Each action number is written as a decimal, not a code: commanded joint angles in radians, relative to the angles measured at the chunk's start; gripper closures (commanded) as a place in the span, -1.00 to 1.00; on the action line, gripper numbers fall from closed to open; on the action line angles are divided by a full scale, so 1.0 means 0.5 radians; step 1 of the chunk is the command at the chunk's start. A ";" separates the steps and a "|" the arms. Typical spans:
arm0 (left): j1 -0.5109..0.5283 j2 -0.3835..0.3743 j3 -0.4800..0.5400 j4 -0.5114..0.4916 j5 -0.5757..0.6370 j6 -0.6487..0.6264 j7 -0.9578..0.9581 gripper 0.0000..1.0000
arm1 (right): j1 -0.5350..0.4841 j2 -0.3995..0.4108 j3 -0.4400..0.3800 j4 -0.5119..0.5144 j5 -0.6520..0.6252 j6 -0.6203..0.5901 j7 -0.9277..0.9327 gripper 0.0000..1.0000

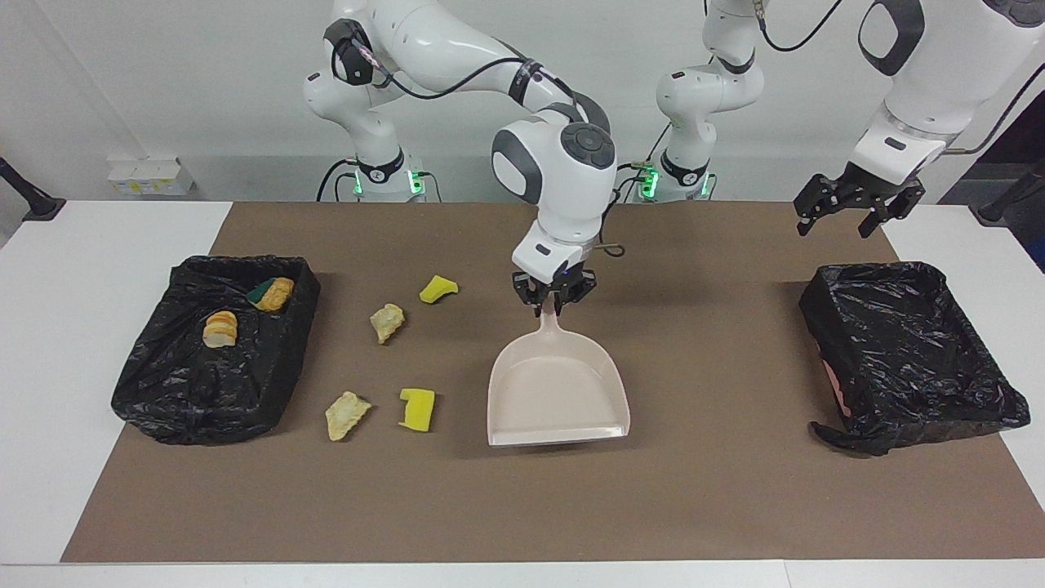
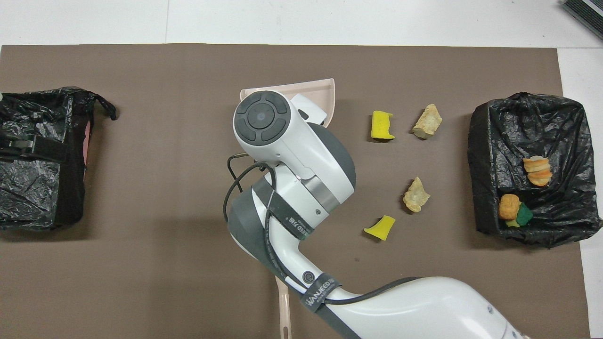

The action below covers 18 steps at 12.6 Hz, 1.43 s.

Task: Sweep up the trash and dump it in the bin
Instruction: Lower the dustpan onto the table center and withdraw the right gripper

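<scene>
My right gripper (image 1: 555, 299) is shut on the handle of the beige dustpan (image 1: 559, 396), which lies low over the middle of the mat, mouth pointing away from the robots. In the overhead view only the dustpan's rim (image 2: 330, 96) shows past the arm. Several trash pieces lie between the dustpan and the bin (image 1: 163, 392) at the right arm's end: yellow sponges (image 1: 438, 287) (image 1: 417, 408) and tan chunks (image 1: 387, 322) (image 1: 346, 413). Inside that bin sit a bread lump (image 1: 220, 328) and an orange lump (image 1: 273, 292). My left gripper (image 1: 857, 214) hangs open, waiting over the bin at its own end.
A second black-lined bin (image 1: 906, 351) stands at the left arm's end. The brush handle (image 2: 284, 310) pokes out from under the right arm, close to the robots. A brown mat (image 1: 718, 490) covers the table.
</scene>
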 commanded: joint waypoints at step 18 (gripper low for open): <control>0.026 -0.007 -0.017 0.007 0.017 -0.027 0.017 -1.00 | 0.028 0.038 -0.003 -0.282 0.178 0.321 0.102 0.52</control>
